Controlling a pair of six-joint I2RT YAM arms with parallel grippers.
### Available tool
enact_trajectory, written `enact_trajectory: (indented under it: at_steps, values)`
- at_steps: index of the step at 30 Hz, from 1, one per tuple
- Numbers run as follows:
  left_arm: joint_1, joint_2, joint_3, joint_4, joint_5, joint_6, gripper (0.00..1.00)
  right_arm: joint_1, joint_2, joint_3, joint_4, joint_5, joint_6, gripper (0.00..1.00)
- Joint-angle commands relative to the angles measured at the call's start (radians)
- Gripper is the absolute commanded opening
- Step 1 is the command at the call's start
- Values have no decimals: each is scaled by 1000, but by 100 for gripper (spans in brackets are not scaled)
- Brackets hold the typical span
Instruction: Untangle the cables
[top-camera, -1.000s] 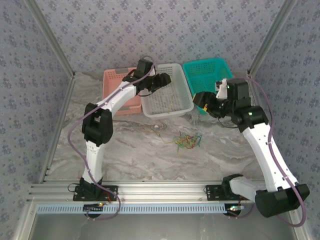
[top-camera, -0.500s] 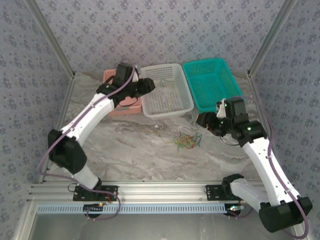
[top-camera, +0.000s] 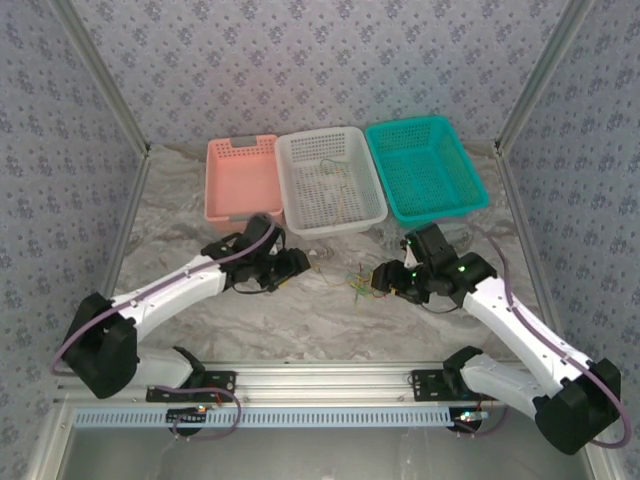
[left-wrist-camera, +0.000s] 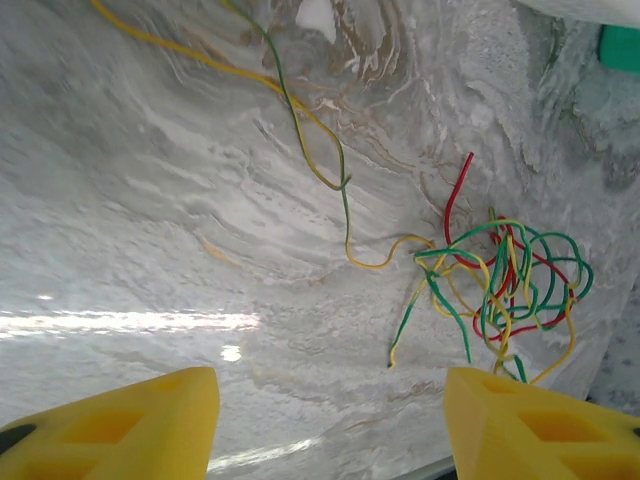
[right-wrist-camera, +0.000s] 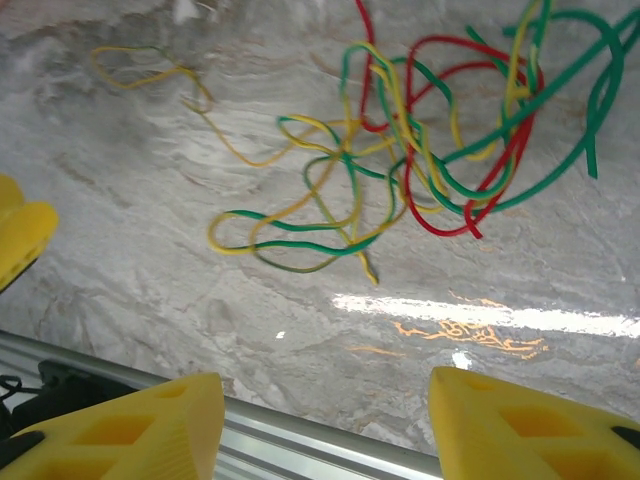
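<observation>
The cables (top-camera: 358, 283) lie in a loose knot of yellow, green and red strands on the marbled bench (top-camera: 330, 330), in front of the white basket (top-camera: 330, 180) and between the two arms, with one yellow-green strand trailing away from the bunch. The left end effector (left-wrist-camera: 330, 400) hangs low just beside the knot, its yellow fingers apart with nothing between them. The right end effector (right-wrist-camera: 325, 410) is close on the other side, likewise spread and gripping nothing.
</observation>
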Motion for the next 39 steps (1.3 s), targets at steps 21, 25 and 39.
enact_trajectory:
  at_steps: [21,25,39]
  values:
    - [-71,410,54,392,-76,-499,26,-105,80,-227,406,-39,409,68]
    - [-71,300,30,255,-159,-446,0,-156,125,-280,449,-7,423,68]
    - [83,-188,-38,-104,-303,-232,0,-251,245,-200,396,107,325,0]
